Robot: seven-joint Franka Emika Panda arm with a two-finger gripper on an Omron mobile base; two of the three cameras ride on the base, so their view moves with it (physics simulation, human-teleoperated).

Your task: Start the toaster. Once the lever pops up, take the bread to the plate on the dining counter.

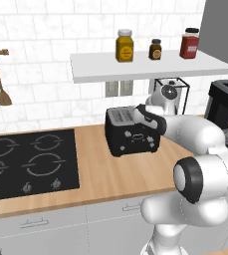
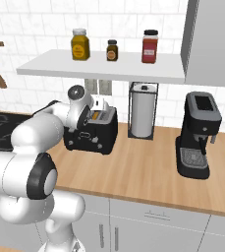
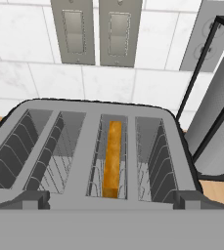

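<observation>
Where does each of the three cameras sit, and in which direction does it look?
Left base view: behind the arm's left, facing the wall worktop; toaster beside the hob; the arm rises at lower right.
Right base view: behind the arm's right, same worktop; toaster, paper towel roll, coffee machine; the arm rises at lower left.
Hand view: on the hand, looking down into the toaster slots, bread in one; pincer tips at bottom.
Shared: all three show the toaster; both base views show the shelf jars.

Wooden worktop [image 2: 148, 167] carries toaster [image 1: 130, 137], coffee machine [image 2: 197, 135], towel holder [image 2: 142, 110].
</observation>
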